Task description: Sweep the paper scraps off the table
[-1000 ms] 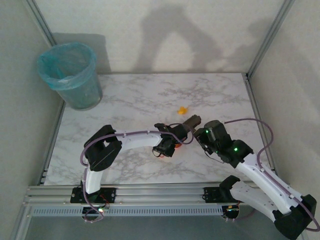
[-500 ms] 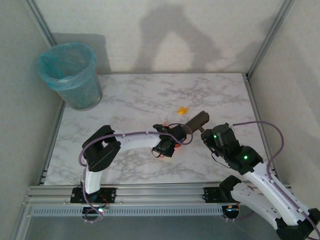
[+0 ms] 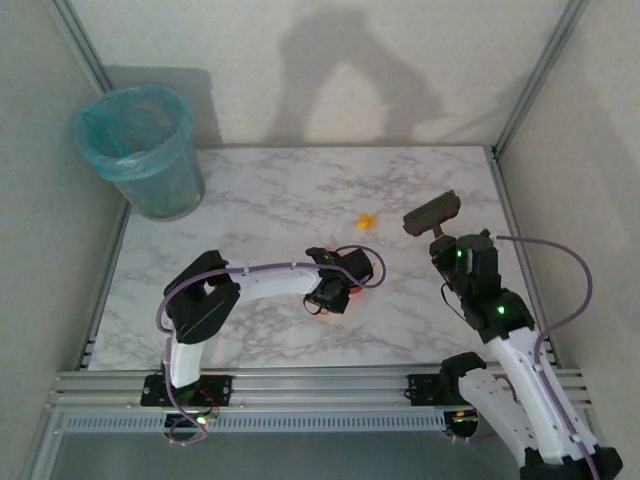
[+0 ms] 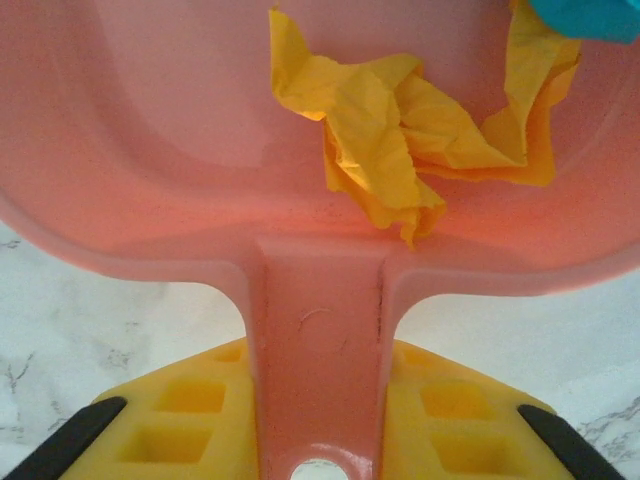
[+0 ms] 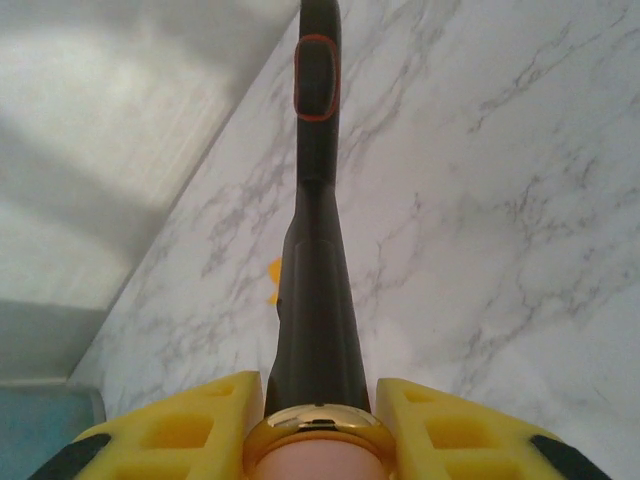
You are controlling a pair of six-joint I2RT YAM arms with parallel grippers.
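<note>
Sweeping looks partway done: the left end effector [image 4: 320, 420] is clamped on the handle of the pink dustpan [image 4: 150, 150], w/ yellow scraps [image 4: 400, 130] and a blue scrap [image 4: 590, 15] lying in it. The right end effector [image 5: 320, 400] is closed round the brush [image 3: 432, 212] handle, head apparently raised off the desk [image 3: 270, 190] near its right edge. One orange scrap [image 3: 367, 220] sits loose on the desk, left of the brush head, beyond the pan. Next, prob.: set bristles down behind it, drag twd the pan lip.
</note>
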